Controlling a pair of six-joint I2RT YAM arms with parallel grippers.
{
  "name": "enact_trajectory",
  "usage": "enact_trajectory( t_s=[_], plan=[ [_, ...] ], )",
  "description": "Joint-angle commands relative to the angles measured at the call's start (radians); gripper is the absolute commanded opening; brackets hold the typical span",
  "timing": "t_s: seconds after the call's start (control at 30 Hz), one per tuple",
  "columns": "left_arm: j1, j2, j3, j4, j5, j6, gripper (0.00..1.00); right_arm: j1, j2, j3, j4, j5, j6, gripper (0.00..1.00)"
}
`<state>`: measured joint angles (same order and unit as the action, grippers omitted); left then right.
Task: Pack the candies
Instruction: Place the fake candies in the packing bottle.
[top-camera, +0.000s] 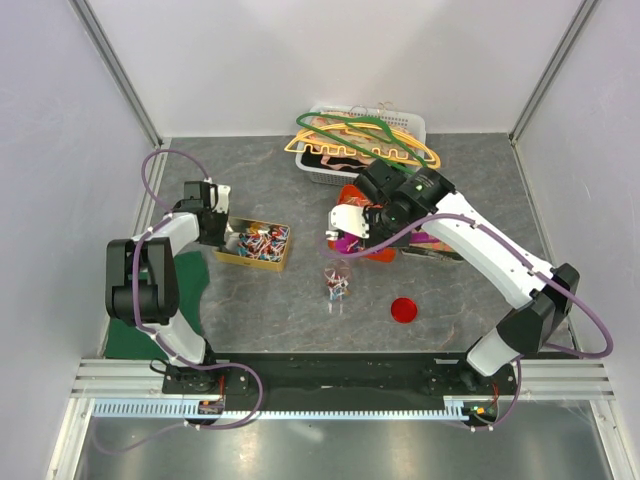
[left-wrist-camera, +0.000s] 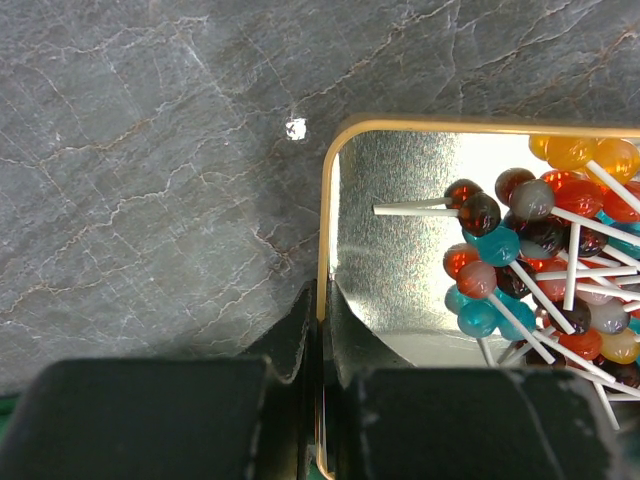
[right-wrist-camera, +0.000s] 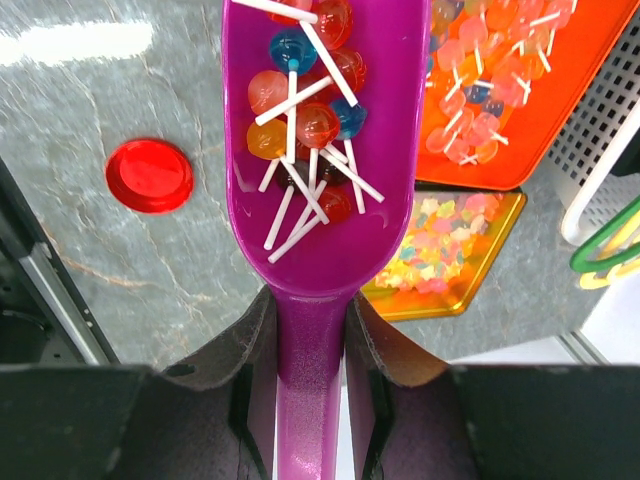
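One red lid (top-camera: 403, 310) and one glass jar (top-camera: 337, 272) noted on open table, one tin (left-wrist-camera: 323, 230) pinched at its rim by the closed left gripper (left-wrist-camera: 320, 330), candies (left-wrist-camera: 530, 260) heaped away from that wall, one purple scoop (right-wrist-camera: 320, 230) clamped by its handle in the right gripper (right-wrist-camera: 312, 330), some nine candies carried in it, one orange tray (right-wrist-camera: 520, 150) and one yellow tray (right-wrist-camera: 440, 290) beyond, one basket (top-camera: 312, 170) farthest.

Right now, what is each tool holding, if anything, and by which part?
The right tool grips the purple scoop by its handle, lollipops in its bowl. The left tool is shut on the side wall of the gold tin.
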<state>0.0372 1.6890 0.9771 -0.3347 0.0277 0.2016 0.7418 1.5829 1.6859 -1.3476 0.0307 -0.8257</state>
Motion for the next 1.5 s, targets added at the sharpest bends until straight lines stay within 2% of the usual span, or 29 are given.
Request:
enact_trajectory(
  t_s=[0.0, 0.33, 1.47],
  plan=[
    [0.006, -0.005, 0.040, 0.026, 0.006, -0.031, 0.02, 0.025, -0.027, -0.005, -0.111, 0.063, -0.013, 0.00],
    [0.009, -0.008, 0.040, 0.026, 0.005, -0.033, 0.02, 0.106, -0.040, -0.058, -0.110, 0.129, 0.008, 0.00],
    [0.015, -0.017, 0.038, 0.026, 0.011, -0.034, 0.02, 0.153, -0.058, -0.123, -0.110, 0.212, 0.034, 0.00]
  ],
)
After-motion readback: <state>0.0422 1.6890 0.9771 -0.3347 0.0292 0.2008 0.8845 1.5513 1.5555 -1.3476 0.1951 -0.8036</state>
